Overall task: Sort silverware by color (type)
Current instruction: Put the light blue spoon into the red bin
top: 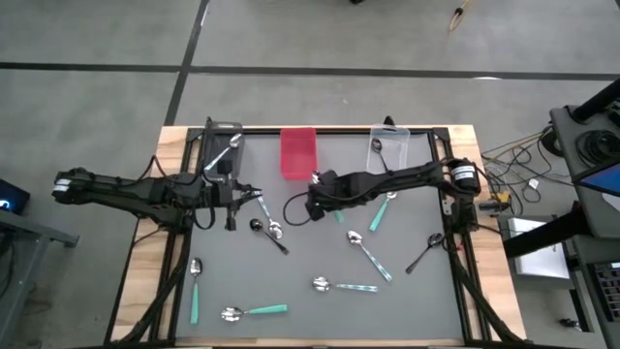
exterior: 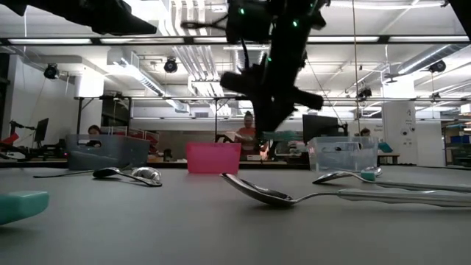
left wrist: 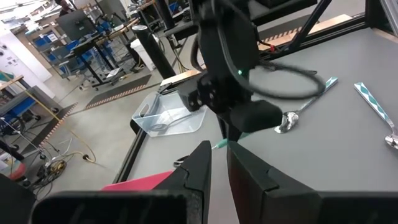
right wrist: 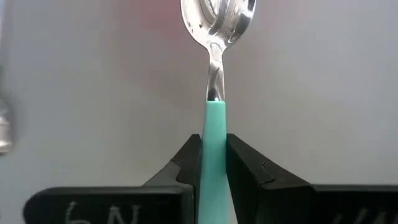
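- Overhead, the right hand hung above the middle of the grey tabletop, just below the red bin.
- Its fingers were clamped on the teal handle of a silver spoon, the bowl pointing forward away from the hand.
- The left hand hovered over the tabletop's left part, near the dark bin; its fingers were nearly closed with only a narrow gap, holding nothing.
- Other spoons lay scattered on the tabletop: a teal-handled spoon near the front edge, a patterned-handled spoon beside it, a black spoon to the right.
- A clear bin stood at the back right with a dark spoon inside.
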Available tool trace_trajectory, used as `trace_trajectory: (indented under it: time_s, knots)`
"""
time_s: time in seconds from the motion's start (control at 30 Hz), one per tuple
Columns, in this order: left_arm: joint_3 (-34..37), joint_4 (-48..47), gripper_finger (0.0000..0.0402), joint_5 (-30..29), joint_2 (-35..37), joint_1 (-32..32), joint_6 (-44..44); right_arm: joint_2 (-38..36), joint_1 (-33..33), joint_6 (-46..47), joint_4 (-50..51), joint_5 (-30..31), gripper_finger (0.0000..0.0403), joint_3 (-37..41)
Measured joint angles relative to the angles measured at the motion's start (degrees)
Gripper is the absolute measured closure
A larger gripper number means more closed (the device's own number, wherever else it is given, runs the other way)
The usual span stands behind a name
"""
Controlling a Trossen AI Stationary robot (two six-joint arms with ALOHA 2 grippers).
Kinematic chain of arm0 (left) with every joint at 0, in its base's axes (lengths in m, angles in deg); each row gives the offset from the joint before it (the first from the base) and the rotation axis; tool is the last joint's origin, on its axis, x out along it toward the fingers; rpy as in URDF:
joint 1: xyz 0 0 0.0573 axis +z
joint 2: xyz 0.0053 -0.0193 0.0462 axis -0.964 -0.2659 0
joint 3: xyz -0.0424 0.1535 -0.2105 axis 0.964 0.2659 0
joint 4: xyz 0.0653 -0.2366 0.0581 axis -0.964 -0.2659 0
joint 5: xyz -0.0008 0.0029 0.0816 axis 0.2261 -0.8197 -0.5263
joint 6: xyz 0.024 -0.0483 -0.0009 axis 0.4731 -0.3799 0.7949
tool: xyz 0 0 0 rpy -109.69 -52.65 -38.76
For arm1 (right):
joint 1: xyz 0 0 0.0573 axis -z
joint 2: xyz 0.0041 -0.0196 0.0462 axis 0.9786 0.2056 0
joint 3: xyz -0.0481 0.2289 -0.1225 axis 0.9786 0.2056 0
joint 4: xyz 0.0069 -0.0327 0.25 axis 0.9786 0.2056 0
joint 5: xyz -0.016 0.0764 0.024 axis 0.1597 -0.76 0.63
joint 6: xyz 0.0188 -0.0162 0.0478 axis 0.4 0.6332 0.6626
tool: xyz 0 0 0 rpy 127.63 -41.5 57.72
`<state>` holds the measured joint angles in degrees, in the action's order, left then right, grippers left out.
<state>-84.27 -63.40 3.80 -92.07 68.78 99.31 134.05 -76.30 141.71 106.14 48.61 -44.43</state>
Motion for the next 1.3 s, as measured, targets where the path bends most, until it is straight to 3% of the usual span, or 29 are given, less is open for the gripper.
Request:
trace_trajectory:
  time_s: [0.6,0.83,1.17,1.3]
  knots:
    - [-0.1,1.3,0.0367,0.0,0.1,0.0,0.6,0.7,8.0,-19.3,-6.3,1.0,0.0362,-15.1]
    - [-0.1,1.8,0.0367,0.0,0.1,0.0,1.2,5.6,10.9,-24.1,-5.2,0.8,0.0362,-23.0]
    - [-0.1,1.6,0.0367,-0.6,0.3,0.0,1.3,19.4,16.7,-26.7,10.9,0.0,0.0362,-45.0]
    - [-0.1,1.7,0.0367,-0.6,0.7,0.0,1.5,23.4,18.9,-25.5,15.2,-5.3,0.0362,-49.4]
